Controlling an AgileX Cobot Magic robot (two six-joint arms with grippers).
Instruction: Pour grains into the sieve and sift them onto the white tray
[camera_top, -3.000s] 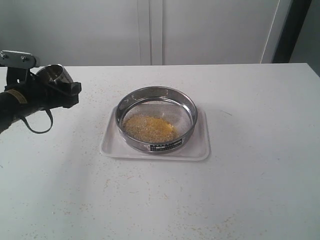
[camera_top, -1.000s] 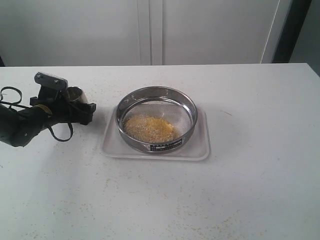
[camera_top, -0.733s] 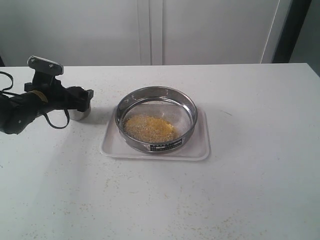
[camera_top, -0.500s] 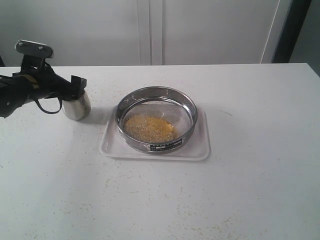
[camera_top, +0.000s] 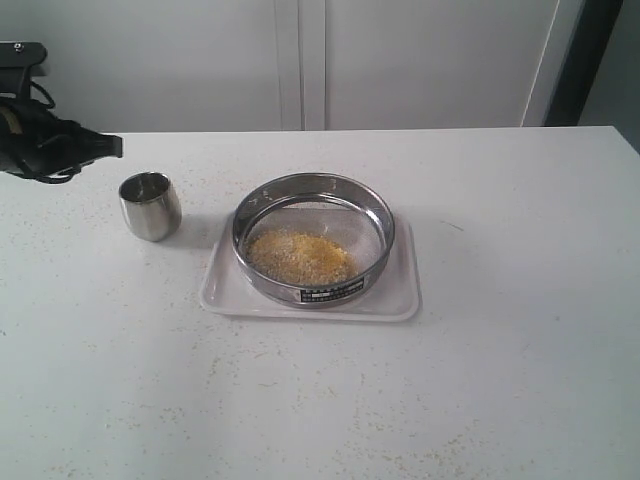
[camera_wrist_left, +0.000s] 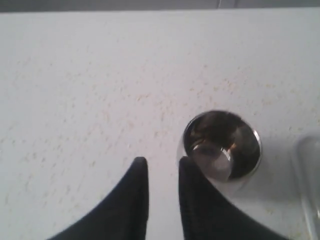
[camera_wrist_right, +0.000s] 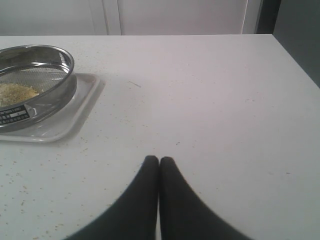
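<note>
Exterior view: sieve (camera_top: 313, 180) sits inside the white tray (camera_top: 400, 298) mid-table (camera_top: 500, 350). Grains (camera_top: 300, 256) lie in a yellow heap on its mesh, toward the front-left. A small steel cup (camera_top: 150, 206) stands upright on the table just left of the tray, not touching it. Left gripper (camera_top: 112, 146) hangs at far left, above and apart from the cup. Left wrist view: its fingers (camera_wrist_left: 137, 185) show a narrow gap with nothing between them. Right wrist view: right gripper (camera_wrist_right: 159, 160) has its fingers pressed together, holding nothing, well right of the tray.
</note>
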